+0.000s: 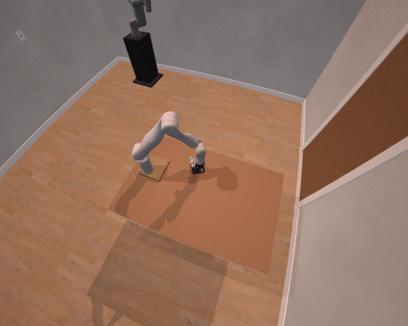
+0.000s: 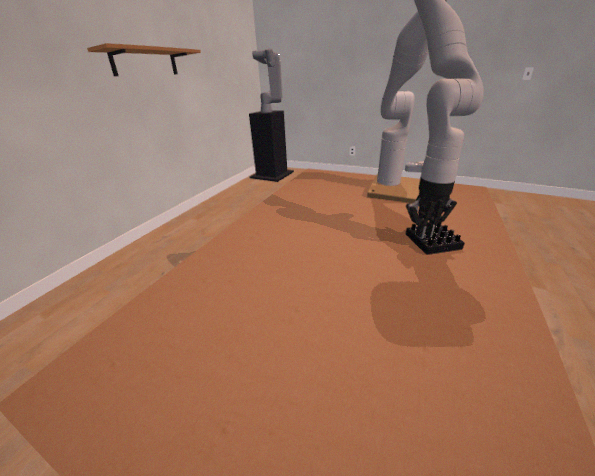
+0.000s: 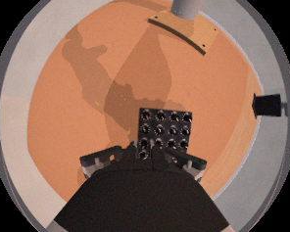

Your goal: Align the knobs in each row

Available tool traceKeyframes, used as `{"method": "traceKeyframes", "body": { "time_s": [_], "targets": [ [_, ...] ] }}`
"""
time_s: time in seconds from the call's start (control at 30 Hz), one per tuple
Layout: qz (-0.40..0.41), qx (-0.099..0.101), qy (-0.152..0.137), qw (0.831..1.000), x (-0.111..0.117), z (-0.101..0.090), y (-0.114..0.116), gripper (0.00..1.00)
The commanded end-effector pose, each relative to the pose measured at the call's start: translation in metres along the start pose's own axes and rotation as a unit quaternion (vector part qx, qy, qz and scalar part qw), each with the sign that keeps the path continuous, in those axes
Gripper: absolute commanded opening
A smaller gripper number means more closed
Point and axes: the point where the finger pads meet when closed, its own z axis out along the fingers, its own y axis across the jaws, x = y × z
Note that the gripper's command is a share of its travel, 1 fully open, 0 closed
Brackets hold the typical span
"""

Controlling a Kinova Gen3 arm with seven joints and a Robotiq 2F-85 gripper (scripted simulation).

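Observation:
The black knob box [image 1: 197,171] [image 2: 445,248] [image 3: 167,122] stands flat on the orange-brown mat. Its knobs stand in a four-by-four grid with white marks. My gripper [image 2: 427,233] [image 3: 143,144] points down over the box's near-left part in the wrist view. Its fingers are slightly open, one on each side of the leftmost column, around the knob [image 3: 144,144] in the third row from the top. Whether a fingertip touches that knob cannot be told. The gripper hides several knobs of the nearest row. Names, the socket and most line directions are too small to read.
My arm's base stands on a wooden board [image 1: 162,168] [image 2: 393,194] [image 3: 190,31] beyond the box in the wrist view. The mat [image 1: 232,217] [image 2: 266,333] [image 3: 54,112] lies under box and board. A black pedestal [image 1: 141,57] [image 2: 268,146] [image 3: 267,106] with another arm stands farther off.

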Motion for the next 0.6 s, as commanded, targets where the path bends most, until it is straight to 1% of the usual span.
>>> {"method": "traceKeyframes", "body": {
  "time_s": [0.0,0.17,0.47,0.57],
  "targets": [
    [0.0,0.0,-0.001,1.0,-0.001,-0.001,0.0,0.19],
    [0.0,0.0,-0.001,1.0,-0.001,-0.008,0.0,0.19],
    [0.0,0.0,-0.001,1.0,-0.001,-0.033,0.0,0.19],
    [0.0,0.0,-0.001,1.0,-0.001,-0.035,0.0,0.19]
  ]
}}
